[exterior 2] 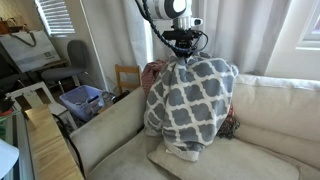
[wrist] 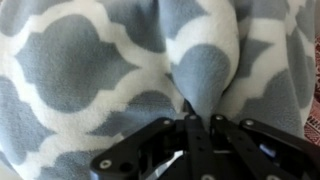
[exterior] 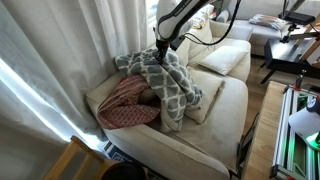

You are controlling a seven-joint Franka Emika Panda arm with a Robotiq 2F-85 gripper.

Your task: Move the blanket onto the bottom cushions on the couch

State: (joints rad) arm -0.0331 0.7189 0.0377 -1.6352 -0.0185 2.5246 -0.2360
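Observation:
The blanket is grey with a white lattice pattern [exterior: 170, 82] [exterior 2: 190, 100]. It hangs from my gripper [exterior: 163, 46] [exterior 2: 181, 50] in a bunched drape over the couch. Its lower end touches the seat cushion in both exterior views. In the wrist view the blanket [wrist: 120, 60] fills the picture and a fold of it is pinched between the shut fingers [wrist: 197, 118]. The cream couch [exterior: 215, 125] [exterior 2: 120, 140] lies below, with its bottom cushions partly hidden by the blanket.
A red patterned throw [exterior: 125, 103] lies at the couch's end near the curtain, also showing behind the blanket [exterior 2: 152, 75]. Cream cushions [exterior: 222, 60] lean on the back. A cream cushion [exterior 2: 200, 165] lies on the seat. A wooden chair [exterior 2: 128, 75] and blue bin [exterior 2: 82, 100] stand beside the couch.

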